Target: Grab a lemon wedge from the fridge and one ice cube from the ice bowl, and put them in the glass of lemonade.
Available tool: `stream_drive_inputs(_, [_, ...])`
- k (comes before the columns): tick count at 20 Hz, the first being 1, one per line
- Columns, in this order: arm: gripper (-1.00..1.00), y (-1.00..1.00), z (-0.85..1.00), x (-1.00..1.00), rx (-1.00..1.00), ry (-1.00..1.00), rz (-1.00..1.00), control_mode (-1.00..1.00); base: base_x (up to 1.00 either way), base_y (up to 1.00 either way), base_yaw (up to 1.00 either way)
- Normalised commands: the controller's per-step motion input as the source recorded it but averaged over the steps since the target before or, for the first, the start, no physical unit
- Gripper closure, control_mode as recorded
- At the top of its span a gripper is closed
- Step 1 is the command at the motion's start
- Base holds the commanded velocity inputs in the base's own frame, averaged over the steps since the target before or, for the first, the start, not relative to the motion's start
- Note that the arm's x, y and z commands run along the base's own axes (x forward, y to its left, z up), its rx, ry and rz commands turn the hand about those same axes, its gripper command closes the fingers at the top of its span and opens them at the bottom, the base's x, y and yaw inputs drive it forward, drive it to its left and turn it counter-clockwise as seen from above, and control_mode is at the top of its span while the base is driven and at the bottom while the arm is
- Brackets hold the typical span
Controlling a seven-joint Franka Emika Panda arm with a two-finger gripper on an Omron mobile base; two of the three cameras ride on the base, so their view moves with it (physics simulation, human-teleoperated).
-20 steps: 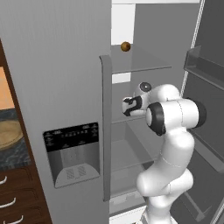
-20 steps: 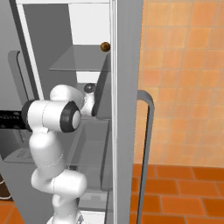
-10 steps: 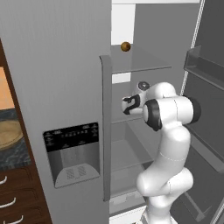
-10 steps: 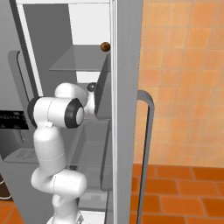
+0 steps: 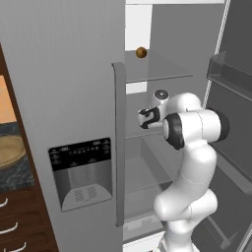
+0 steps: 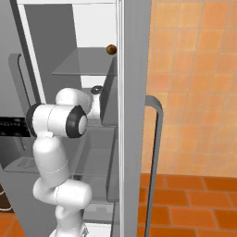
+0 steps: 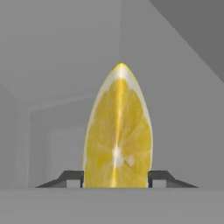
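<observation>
The lemon wedge (image 7: 118, 131) fills the middle of the hand view, bright yellow, standing point-up inside the fridge (image 5: 64, 74). My gripper (image 7: 116, 177) has closed onto it, and each dark fingertip (image 7: 70, 177) meets one side of its base. In the left base view the gripper (image 5: 143, 118) reaches into the open right compartment at the height of the middle shelf. The tan ice bowl (image 5: 9, 150) shows partly at the left edge, on a dark counter. The glass of lemonade is out of view.
A small round brown ball (image 5: 141, 52) sits on the upper glass shelf (image 5: 157, 69), above the hand. The open right fridge door (image 5: 231, 98) with its bins stands close beside the arm. The left door's long handle (image 5: 118, 142) borders the opening.
The fingers have closed from wide open onto the lemon wedge. The arm has stayed almost still inside the fridge.
</observation>
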Motion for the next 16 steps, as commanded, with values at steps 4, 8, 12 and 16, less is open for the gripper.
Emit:
stream_drive_inputs(4, [1.00, 0.54, -0.14, -1.00, -0.02, 0.00, 0.07, -1.00, 0.00, 0.00, 0.00])
stream_drive_inputs(8, [1.00, 0.31, -0.03, -1.00, 0.00, 0.00, 0.09, -1.00, 0.00, 0.00, 0.00])
stream_drive_inputs(12, [1.00, -0.20, 0.08, -1.00, 0.03, 0.00, 0.01, -1.00, 0.00, 0.00, 0.00])
stream_drive_inputs(16, [1.00, -0.22, 0.44, -1.00, 0.07, 0.01, 0.01, -1.00, 0.00, 0.00, 0.00])
